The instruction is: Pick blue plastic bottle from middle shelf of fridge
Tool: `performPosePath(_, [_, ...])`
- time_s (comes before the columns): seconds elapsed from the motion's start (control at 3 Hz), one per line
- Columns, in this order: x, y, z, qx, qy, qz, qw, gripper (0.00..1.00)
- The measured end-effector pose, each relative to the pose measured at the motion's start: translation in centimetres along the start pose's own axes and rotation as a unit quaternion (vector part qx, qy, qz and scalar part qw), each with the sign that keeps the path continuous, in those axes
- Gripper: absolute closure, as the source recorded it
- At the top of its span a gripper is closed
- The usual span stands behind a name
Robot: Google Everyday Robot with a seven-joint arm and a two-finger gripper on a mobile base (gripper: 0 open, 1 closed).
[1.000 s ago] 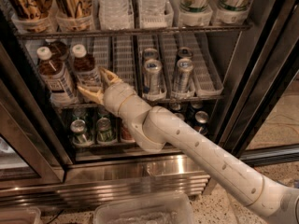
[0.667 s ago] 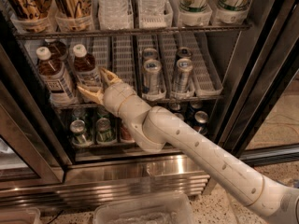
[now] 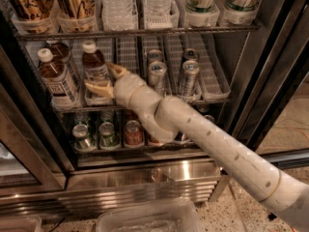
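Gripper (image 3: 107, 79) is left of frame centre, inside the fridge (image 3: 270, 71), jaws closed. The blue plastic bottle (image 3: 95, 67) is held upright in the gripper, lifted just off the middle shelf (image 3: 206, 67). One finger (image 3: 118, 70) is at its right side and the other (image 3: 96, 88) crosses low in front of its base. The bottle's axis is vertical, and the jaws are closed around the body. A second bottle (image 3: 55, 79) stands close on the left, with silver cans (image 3: 157, 74) on the right.
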State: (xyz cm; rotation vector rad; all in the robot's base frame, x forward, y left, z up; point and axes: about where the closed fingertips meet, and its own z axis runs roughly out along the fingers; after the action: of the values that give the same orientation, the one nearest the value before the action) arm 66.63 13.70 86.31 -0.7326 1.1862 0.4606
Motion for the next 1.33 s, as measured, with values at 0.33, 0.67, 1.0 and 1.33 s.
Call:
performPosePath(0.33, [-0.8,-3.7,0.4,-0.003,-0.006,-0.015,0.9999,1.00])
performPosePath(0.67, [-2.3,-3.4,0.3,-0.030,-0.025,-0.019,0.9990,1.00])
performPosePath(1.0, [-2.5,-3.2,0.1,-0.041,-0.033,-0.020,0.9984,1.00])
performPosePath(1.33, [-2.6,-3.5,0.3,-0.045,-0.034,-0.017,0.9982,1.00])
